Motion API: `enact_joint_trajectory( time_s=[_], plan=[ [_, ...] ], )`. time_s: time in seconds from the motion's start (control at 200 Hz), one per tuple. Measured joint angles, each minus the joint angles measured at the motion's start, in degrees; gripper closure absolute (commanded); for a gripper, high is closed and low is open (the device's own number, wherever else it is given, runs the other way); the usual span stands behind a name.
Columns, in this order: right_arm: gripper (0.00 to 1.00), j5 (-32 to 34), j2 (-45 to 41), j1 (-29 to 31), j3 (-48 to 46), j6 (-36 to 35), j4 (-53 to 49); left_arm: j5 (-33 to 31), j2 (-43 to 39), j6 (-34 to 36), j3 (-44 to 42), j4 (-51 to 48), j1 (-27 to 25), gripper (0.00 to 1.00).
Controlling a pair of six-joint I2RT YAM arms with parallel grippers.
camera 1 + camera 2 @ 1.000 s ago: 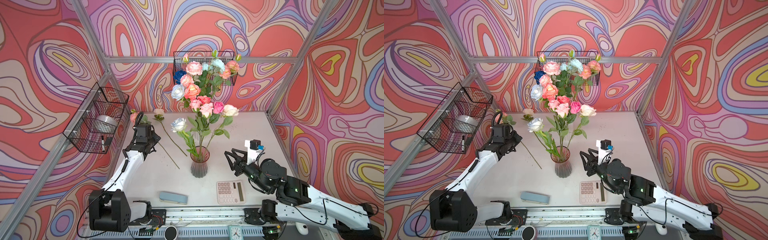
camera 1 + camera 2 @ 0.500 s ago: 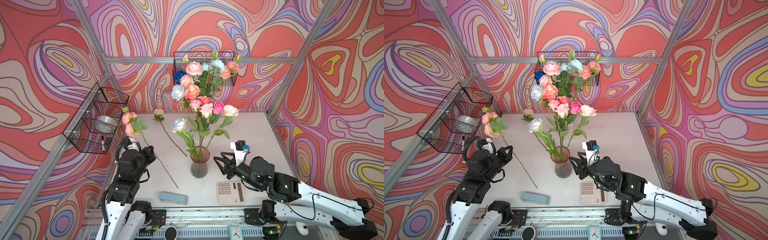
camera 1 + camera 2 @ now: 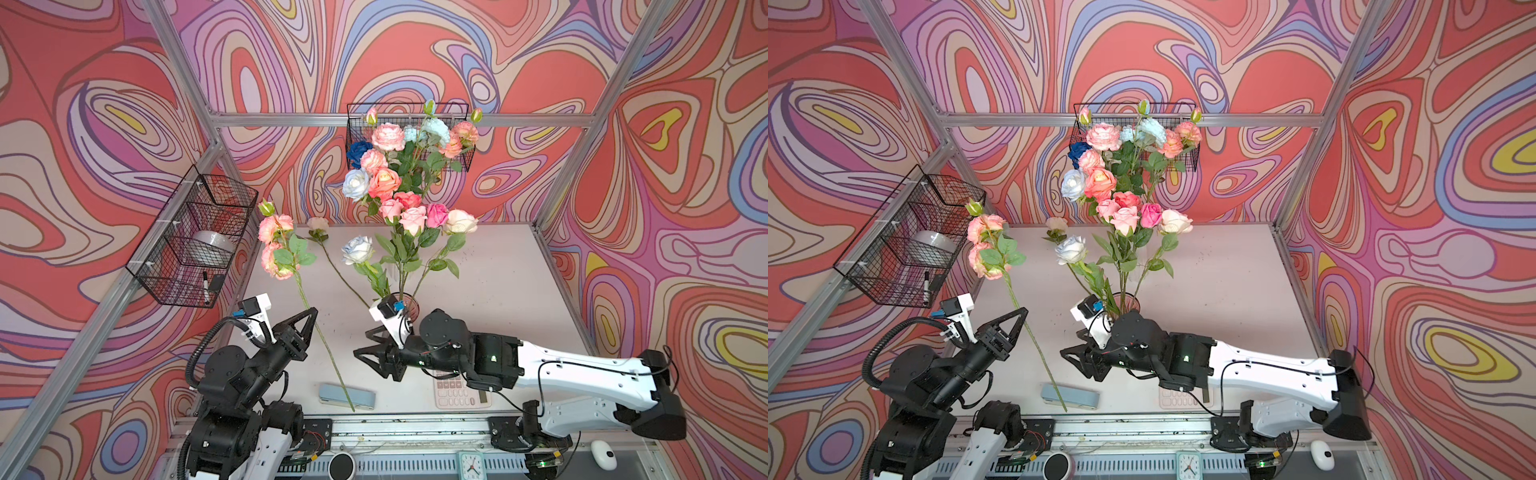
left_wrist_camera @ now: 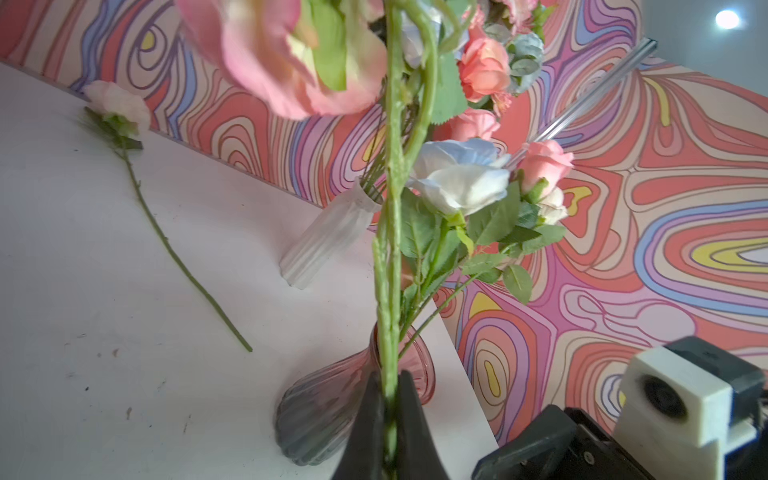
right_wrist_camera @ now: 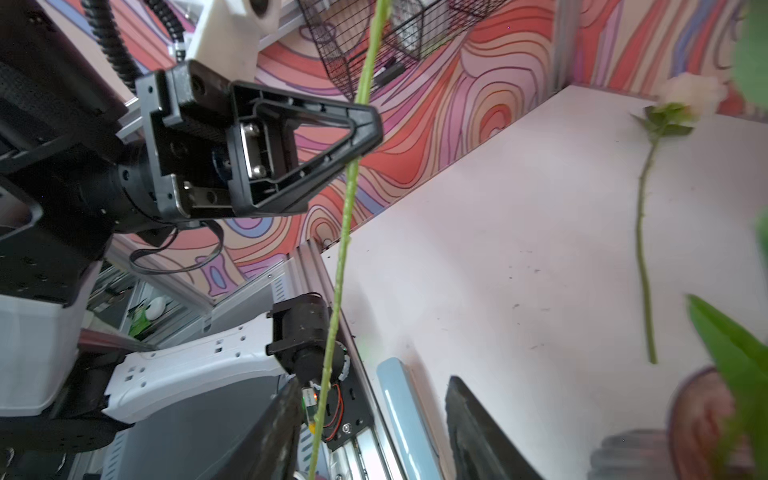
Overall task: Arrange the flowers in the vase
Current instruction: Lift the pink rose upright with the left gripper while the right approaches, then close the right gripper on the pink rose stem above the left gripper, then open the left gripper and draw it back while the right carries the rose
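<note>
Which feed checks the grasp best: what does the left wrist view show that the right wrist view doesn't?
Only left wrist: the white vase, the bouquet, the held flower's pink head. Only right wrist: the wire basket, the blue case, the free lower end of the stem, and that the right gripper is open near it. Both: the left gripper shut on the stem, the loose flower on the table, the pink vase.

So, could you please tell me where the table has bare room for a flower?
The widest bare patch of table lies between the pink vase and the right wall, behind the right arm. A strip lies left of the loose cream flower. The front is crowded: blue case, calculator, right end effector, and left end effector holding a pink flower.
</note>
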Motion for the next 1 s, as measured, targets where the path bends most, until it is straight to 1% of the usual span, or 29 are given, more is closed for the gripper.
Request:
enact_joint_trajectory(
  time_s=[0.17, 0.265, 0.325, 0.396, 0.421, 0.456, 0.481, 0.511, 0.601, 0.636, 0.666, 0.746, 0.876, 0.891, 0.911, 0.941, 0.996],
  plan=[
    [0.40, -4.2, 5.9, 0.6, 4.8, -1.0, 1.3, 7.0, -0.6, 0.4, 0.0, 3.9, 0.0, 1.00],
    [0.43, -5.9, 8.0, 0.6, 6.9, -1.6, 1.7, 10.0, -0.9, 0.4, 0.0, 6.4, 0.0, 1.00],
    [0.51, -6.9, 9.0, 0.6, 7.9, -1.8, 2.0, 11.4, -1.0, 0.3, -0.1, 7.6, -0.1, 1.00],
    [0.73, -7.8, 9.6, 0.6, 8.7, -2.3, 2.6, 12.5, -1.1, 0.0, -0.3, 8.7, -0.2, 1.00],
    [0.80, -8.2, 9.7, 0.6, 8.9, -1.9, 2.7, 12.9, -1.1, -0.1, -0.3, 8.9, -0.3, 0.98],
    [0.88, -8.5, 9.9, 0.6, 9.1, -2.3, 2.9, 13.2, -1.1, -0.3, -0.5, 9.2, -0.3, 0.93],
    [0.95, -8.5, 9.9, 0.6, 9.2, -2.2, 3.1, 13.4, -1.1, -0.5, -0.6, 9.4, -0.3, 0.87],
    [1.00, -8.4, 9.9, 0.6, 9.2, -2.1, 3.1, 13.8, -1.1, -0.9, -0.6, 9.6, -0.3, 0.77],
    [1.00, -8.2, 9.9, 0.0, 9.2, -2.1, 2.8, 13.9, -1.4, -1.0, -0.6, 10.5, -0.3, 0.45],
    [1.00, -8.2, 9.9, 0.2, 9.2, -2.2, 3.1, 13.8, -1.4, -1.1, -0.6, 10.5, -0.3, 0.35],
    [1.00, -8.3, 9.7, 0.3, 9.1, -2.2, 3.3, 13.7, -1.4, -1.4, -0.6, 10.5, -0.3, 0.29],
    [1.00, -8.1, 8.7, 0.7, 8.1, -2.3, 4.0, 13.5, -1.4, -1.6, -0.6, 10.5, -0.3, 0.18],
    [1.00, -5.9, 4.1, 0.7, 4.4, -2.4, 4.1, 12.1, -1.4, -1.8, -0.1, 10.4, -0.3, 0.10],
    [1.00, -5.5, 3.4, 0.7, 3.9, -2.4, 4.1, 11.8, -1.4, -1.8, 0.1, 10.4, -0.3, 0.06],
    [1.00, -4.8, 2.4, 0.7, 3.2, -2.4, 4.0, 11.4, -1.4, -1.8, 0.2, 10.3, -0.3, 0.03],
    [1.00, -3.7, 0.9, 0.7, 2.3, -2.6, 4.0, 10.8, -1.6, -1.6, 0.4, 10.3, -0.3, 0.00],
    [1.00, -1.5, -2.0, 0.7, 0.9, -3.1, 3.8, 9.1, -2.0, -1.5, 0.7, 10.0, -0.3, 0.00]
  ],
)
